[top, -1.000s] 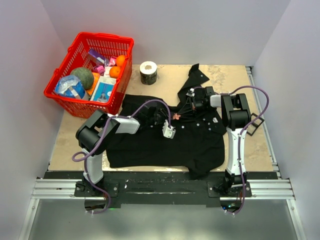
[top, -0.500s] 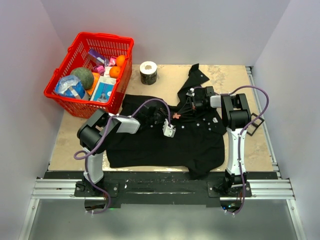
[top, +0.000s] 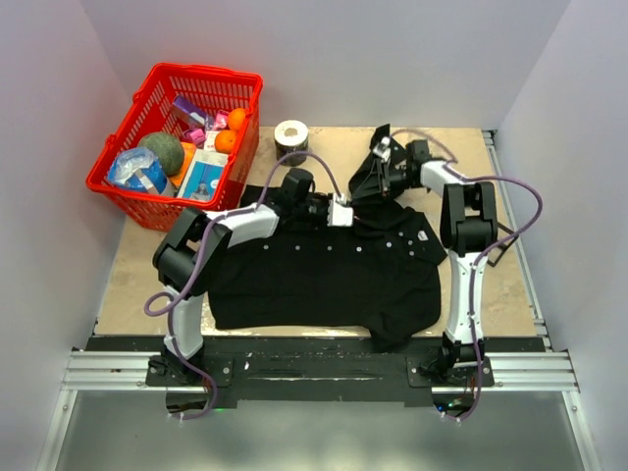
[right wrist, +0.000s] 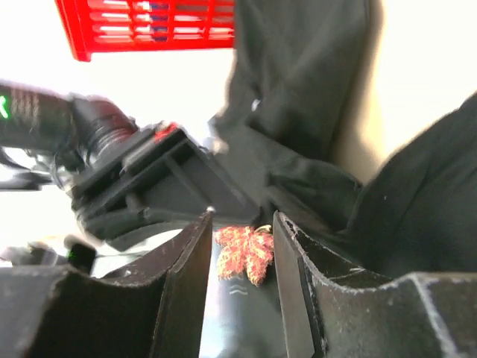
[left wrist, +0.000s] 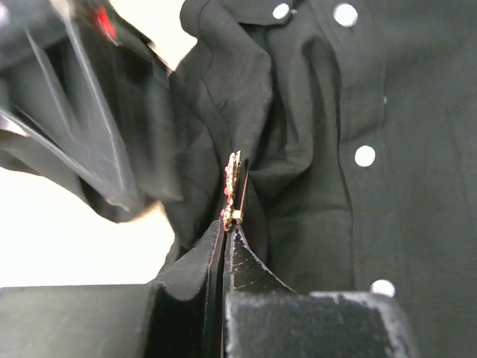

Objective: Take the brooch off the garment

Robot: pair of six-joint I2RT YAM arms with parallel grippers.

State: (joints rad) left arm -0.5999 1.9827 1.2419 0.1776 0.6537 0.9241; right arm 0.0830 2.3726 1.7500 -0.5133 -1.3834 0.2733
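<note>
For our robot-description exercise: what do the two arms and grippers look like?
The left arm and right arm have white links between black cylindrical joints, with purple cables looping alongside. The fingers of the right gripper are black and wedge-shaped.

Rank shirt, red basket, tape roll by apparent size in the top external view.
Largest to smallest:
shirt
red basket
tape roll
Gaps are clear. The basket sits farther back, so it may look slightly small.

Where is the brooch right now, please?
The brooch sits at the left gripper's closed tips against a garment fold; the right wrist view shows it between the right gripper's open fingers.
</note>
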